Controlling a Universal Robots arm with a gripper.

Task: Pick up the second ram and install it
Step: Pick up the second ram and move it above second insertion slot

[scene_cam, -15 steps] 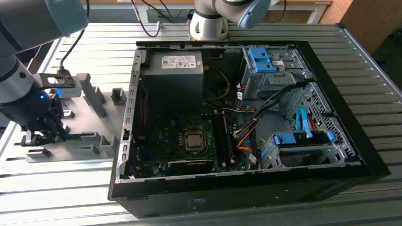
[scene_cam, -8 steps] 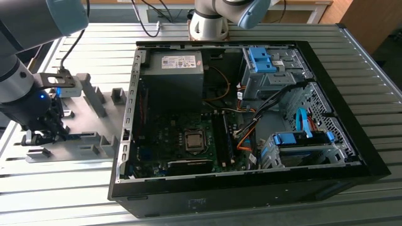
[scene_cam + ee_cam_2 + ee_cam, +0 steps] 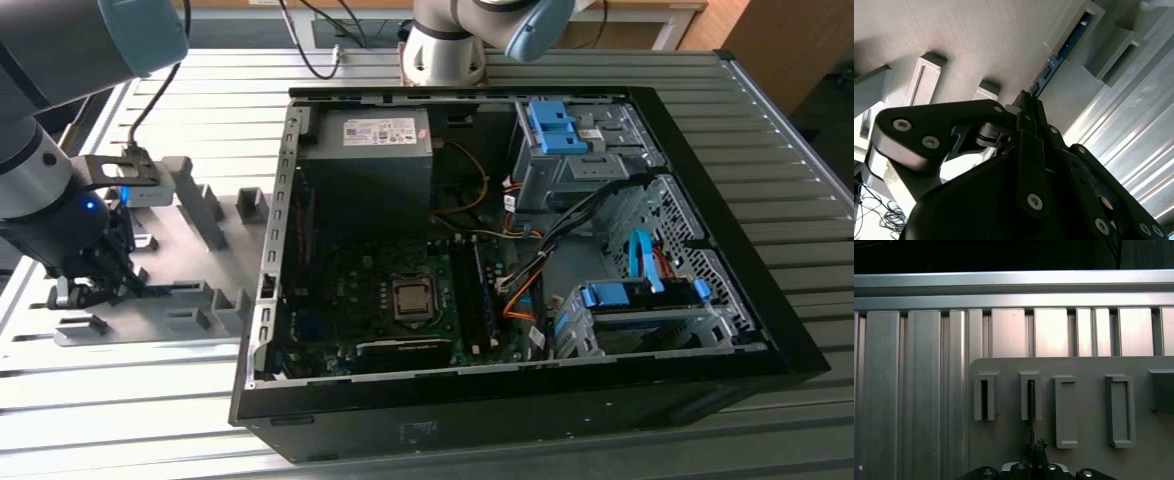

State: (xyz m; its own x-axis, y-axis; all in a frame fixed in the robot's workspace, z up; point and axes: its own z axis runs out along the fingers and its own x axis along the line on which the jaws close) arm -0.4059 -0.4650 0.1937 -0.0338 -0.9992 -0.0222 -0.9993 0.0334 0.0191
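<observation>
My tool (image 3: pixel 1035 445) is narrowed onto the near end of the second ram (image 3: pixel 1055 61), with the fingers pinched against its two flat faces. The stick stands on edge. In the second wrist view it is blue with small black chips, and in the first wrist view it shows as a thin dark line. Its far end sits in a slotted block (image 3: pixel 1030 379) of the grey holder plate (image 3: pixel 1004 440), which lies on the ribbed aluminium surface (image 3: pixel 914 390). In the exterior view, the open computer case (image 3: pixel 534 415) stands beyond, toward the exterior view's right.
</observation>
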